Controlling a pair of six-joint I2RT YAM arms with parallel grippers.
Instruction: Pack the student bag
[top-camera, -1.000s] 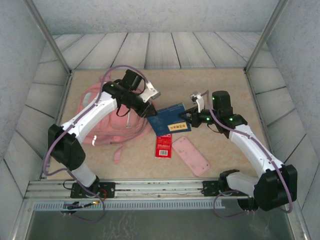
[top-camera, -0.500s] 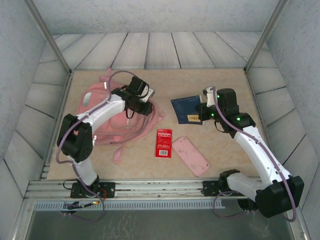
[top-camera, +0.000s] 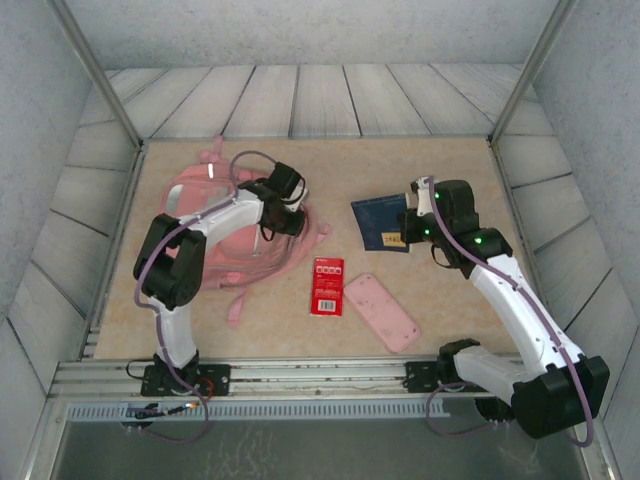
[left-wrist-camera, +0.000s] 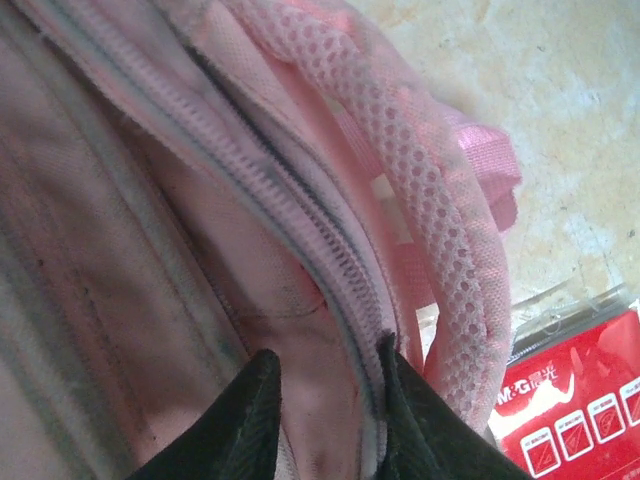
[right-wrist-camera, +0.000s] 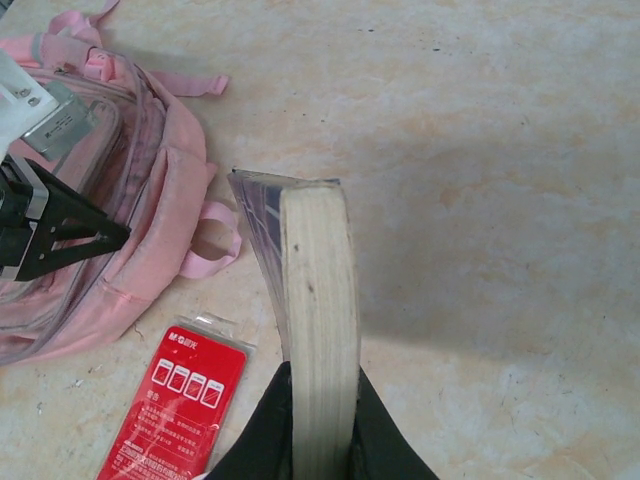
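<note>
You have one large soft pink fabric backpack (top-camera: 215, 225), one thick dark blue book (top-camera: 382, 221) and one flat pink rounded-rectangle case (top-camera: 381, 311). One red plastic-wrapped packet (top-camera: 327, 286) lies there too, seemingly a stationery card.

Beige mottled stone-look tabletop (top-camera: 440, 330), grey plank panels (top-camera: 300, 100) at far edge & sides, aluminium rail (top-camera: 320, 378) along near edge.

bare tabletop (top-camera: 440, 170) lies free behind — red packet (top-camera: 327, 286) and pencil case (top-camera: 381, 311) crowd the front.
</note>
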